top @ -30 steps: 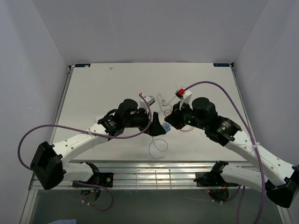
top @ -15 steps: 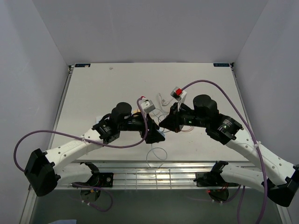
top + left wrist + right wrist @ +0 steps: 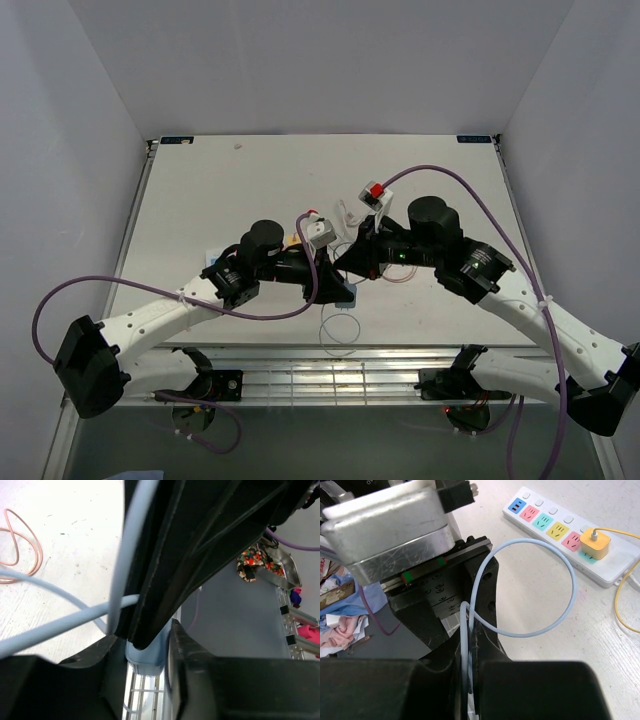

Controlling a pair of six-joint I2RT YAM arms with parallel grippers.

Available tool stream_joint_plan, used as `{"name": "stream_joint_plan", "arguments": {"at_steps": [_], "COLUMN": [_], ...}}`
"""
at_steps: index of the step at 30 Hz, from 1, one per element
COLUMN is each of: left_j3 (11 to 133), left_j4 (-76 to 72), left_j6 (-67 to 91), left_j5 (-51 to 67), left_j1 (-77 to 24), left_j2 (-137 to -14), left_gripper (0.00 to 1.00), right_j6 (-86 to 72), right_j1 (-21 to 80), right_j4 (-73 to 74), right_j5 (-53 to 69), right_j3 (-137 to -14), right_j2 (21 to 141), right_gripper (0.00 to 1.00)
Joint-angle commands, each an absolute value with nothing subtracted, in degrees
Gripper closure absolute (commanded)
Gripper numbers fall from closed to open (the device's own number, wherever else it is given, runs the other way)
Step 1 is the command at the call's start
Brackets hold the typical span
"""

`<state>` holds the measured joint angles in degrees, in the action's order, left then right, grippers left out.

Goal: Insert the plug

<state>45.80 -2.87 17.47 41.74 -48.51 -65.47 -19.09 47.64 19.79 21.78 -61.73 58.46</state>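
Note:
A light blue plug sits between my left gripper's two black fingers, which press on its sides. Its light blue cable runs up through my right gripper, whose fingers are pinched shut on it just above the plug. In the top view the two grippers meet over the middle of the table, left gripper below right gripper. The cable hangs in a loop toward the near edge. A white power strip with coloured sockets lies beyond them.
A yellow plug with a yellow cord sits in one socket of the strip. A thin orange cord is coiled on the white table. The table's near edge and a metal rail lie just below the grippers.
My left arm has swung in under the right gripper, and its jaws have closed from wide open onto the plug. The right gripper has shifted slightly left, still pinching the cable.

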Motion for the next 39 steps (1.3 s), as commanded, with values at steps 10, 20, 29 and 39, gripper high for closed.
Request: {"name": "stream_joint_plan", "arguments": {"at_steps": [10, 20, 29, 39], "left_j3": [47.4, 46.6, 49.0, 57.5], "left_j4": [-2.9, -2.1, -0.4, 21.3], "left_j6": [22.2, 23.3, 24.0, 33.5], "left_j5": [36.2, 33.3, 34.4, -2.7], "left_j1": [-49.2, -49.1, -49.1, -49.1], "left_j2": [-64.0, -61.8, -59.9, -60.5], "left_gripper": [1.00, 1.00, 1.00, 1.00], "right_j6": [-19.3, -16.6, -14.0, -12.9], "right_j1": [47.6, 47.6, 47.6, 47.6], "right_j4": [16.8, 16.5, 14.8, 10.3], "right_j5": [21.4, 21.4, 27.4, 18.4], "right_j3": [-61.8, -53.2, -46.5, -45.5], "right_j2": [56.8, 44.2, 39.7, 43.1], "right_gripper": [0.80, 0.24, 0.17, 0.07]}}
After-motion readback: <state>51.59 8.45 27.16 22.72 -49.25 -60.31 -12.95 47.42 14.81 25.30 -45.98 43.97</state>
